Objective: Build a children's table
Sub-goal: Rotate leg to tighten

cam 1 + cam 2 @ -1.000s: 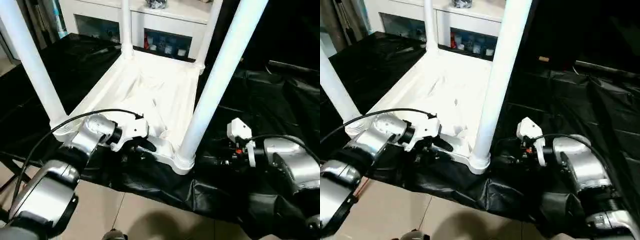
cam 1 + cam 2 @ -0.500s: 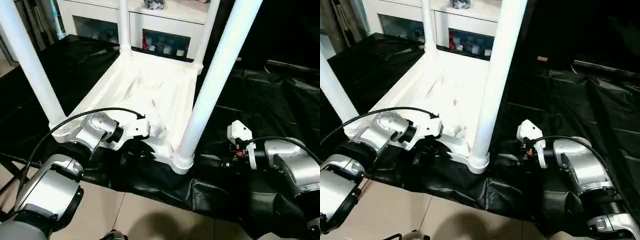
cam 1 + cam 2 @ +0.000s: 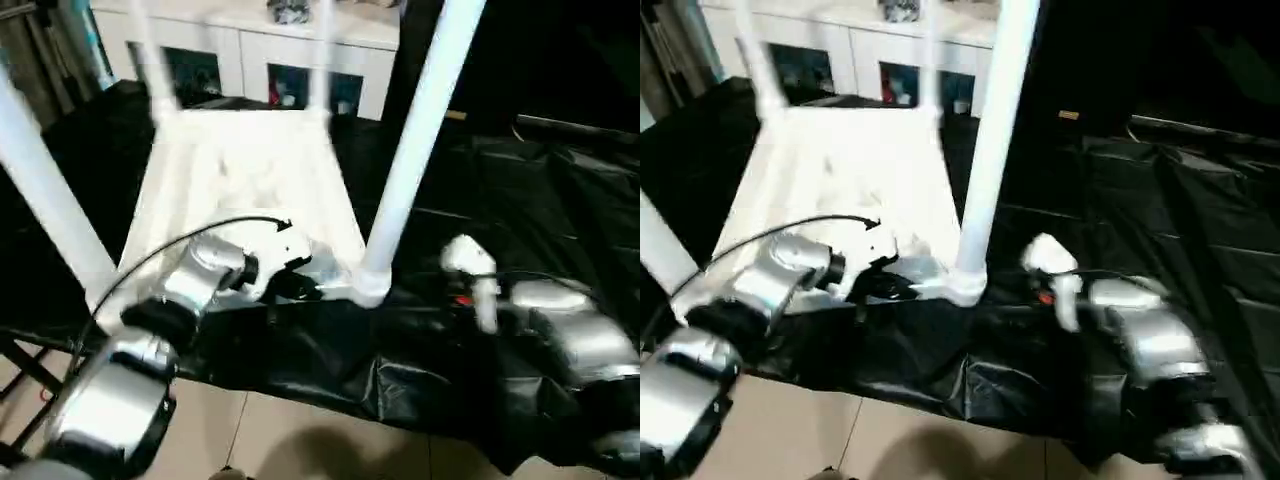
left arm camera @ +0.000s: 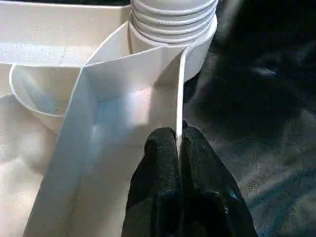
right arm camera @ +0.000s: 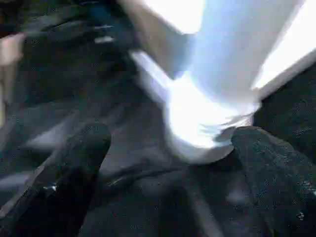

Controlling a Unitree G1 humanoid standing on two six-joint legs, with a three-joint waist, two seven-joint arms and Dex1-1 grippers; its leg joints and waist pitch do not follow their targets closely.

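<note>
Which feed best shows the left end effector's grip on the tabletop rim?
Left wrist view: the left end effector is shut on the table's thin rim, seen close. Both eye views show it blurred.

Black crinkled sheet [image 3: 520,200] over the work surface, upturned children's table [image 3: 240,180] directly on it

The table's legs [image 3: 415,150] run off the top edge, blurred.

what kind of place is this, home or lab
Probably an indoor room staged as a test area: a black sheet covers the work surface, a white cabinet with glass-fronted compartments stands behind, and a tiled floor lies below.
</note>
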